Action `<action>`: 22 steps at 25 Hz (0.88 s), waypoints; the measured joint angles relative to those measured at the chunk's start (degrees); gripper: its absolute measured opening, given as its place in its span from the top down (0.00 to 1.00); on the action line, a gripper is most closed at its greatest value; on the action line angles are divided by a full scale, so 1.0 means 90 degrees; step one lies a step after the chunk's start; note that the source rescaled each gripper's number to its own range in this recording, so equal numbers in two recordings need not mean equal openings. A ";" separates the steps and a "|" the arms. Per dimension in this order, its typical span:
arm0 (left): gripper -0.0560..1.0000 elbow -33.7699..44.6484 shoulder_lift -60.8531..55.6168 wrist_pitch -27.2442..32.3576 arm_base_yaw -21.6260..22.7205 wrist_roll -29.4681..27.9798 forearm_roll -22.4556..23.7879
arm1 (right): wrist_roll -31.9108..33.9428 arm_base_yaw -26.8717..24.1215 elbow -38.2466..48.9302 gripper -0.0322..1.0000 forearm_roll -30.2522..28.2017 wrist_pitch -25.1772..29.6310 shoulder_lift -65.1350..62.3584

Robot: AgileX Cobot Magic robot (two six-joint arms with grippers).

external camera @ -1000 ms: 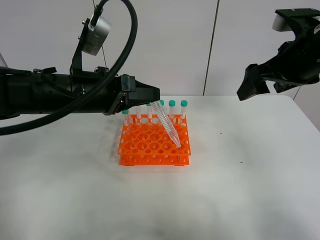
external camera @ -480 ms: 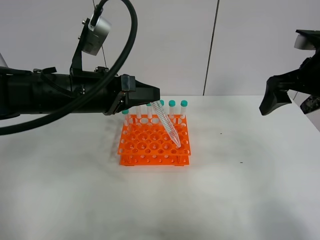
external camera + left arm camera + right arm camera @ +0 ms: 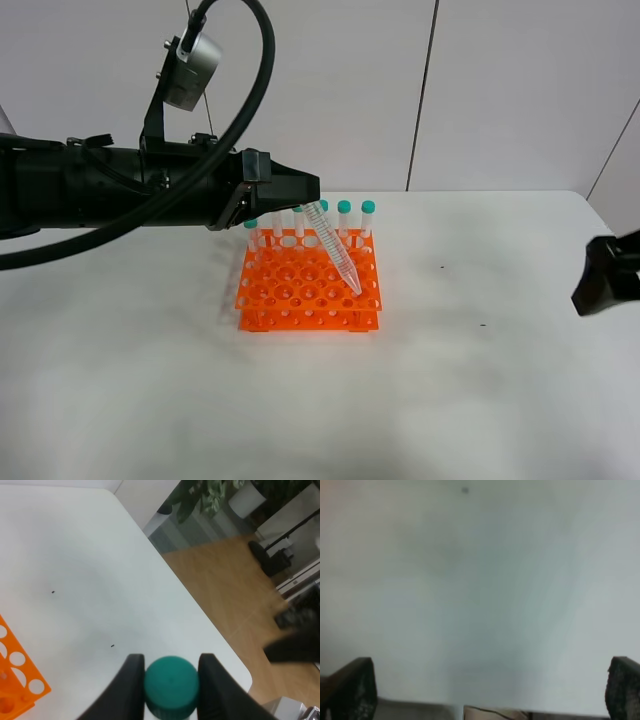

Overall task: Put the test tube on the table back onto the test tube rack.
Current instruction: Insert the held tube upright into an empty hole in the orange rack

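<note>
A clear test tube with a teal cap hangs tilted, its pointed tip down over the right side of the orange test tube rack. My left gripper is shut on its capped end, one finger on each side of the cap. Several more capped tubes stand upright in the rack's back row. My right gripper is open and holds nothing, well above the white table at its right edge; only a dark part of that arm shows from above.
A corner of the rack shows in the left wrist view, with the table's edge and wooden floor beyond it. The left arm and its cable span the rear left.
The right arm has swung down from high at the back right to the table's right edge, staying open. The left arm and its tube have not moved.
</note>
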 joint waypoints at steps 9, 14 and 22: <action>0.94 0.0000 0.0000 0.0000 0.0000 0.0000 0.0000 | 0.0000 0.0000 0.2324 0.00 -0.0015 -0.1019 -0.3622; 0.94 0.0000 0.0000 0.0000 0.0000 0.0000 0.0000 | 0.0095 0.0000 0.2703 0.00 0.0009 -0.1131 -0.5262; 0.94 0.0000 0.0000 0.0000 0.0000 0.0000 0.0000 | 0.0187 0.0000 0.2719 0.00 0.0009 -0.1151 -0.6744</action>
